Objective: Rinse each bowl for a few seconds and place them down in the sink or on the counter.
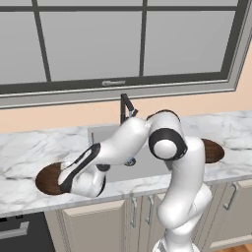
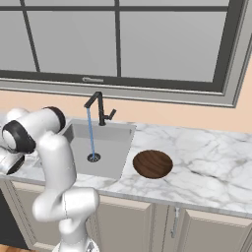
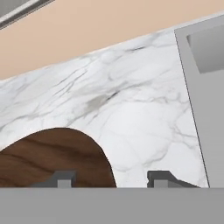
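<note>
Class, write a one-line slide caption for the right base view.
Water runs from the faucet into the sink; a bowl sits on the counter beside it.

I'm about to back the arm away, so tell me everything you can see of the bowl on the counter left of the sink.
The left bowl is a shallow, round, dark-brown wooden dish with visible grain. It sits on the white marble counter, left of the sink, near the counter's front edge. In the left base view the robot's hand covers its right part. In the hand view the gripper stands open over its rim, one of the fingers in front of the wood, the other over bare marble; contact cannot be judged.
</note>
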### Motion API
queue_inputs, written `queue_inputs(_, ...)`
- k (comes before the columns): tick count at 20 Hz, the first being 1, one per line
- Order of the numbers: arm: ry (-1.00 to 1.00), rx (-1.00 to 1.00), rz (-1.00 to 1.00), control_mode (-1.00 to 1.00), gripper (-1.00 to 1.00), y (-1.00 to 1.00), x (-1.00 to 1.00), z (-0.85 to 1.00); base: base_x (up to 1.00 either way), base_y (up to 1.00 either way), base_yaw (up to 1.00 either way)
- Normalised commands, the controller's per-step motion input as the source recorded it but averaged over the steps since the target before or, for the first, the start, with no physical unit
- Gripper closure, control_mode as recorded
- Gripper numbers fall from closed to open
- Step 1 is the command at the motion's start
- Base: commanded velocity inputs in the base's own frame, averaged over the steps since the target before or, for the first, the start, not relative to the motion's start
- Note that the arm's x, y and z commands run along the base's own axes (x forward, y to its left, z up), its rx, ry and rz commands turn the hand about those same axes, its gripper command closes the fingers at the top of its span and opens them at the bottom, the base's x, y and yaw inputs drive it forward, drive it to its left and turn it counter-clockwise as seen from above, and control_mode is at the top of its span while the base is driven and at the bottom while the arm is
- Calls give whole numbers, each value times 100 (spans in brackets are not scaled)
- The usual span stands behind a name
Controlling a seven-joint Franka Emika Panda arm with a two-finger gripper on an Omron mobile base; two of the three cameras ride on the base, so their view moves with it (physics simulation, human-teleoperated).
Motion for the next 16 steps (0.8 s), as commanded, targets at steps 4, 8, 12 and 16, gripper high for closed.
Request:
queue_inputs(4, 0, -2, -2, -100, -100, 8, 0, 68, 0, 0, 0)
queue_inputs(8, 5, -4, -3, -100, -100, 6, 0, 76, 0, 0, 0)
queue_inputs(12, 9, -5, -3, -100, -100, 0, -8, 93, 0, 0, 0)
queue_inputs(16, 9, -6, -1, -100, -100, 0, -20, 100, 0, 0, 0)
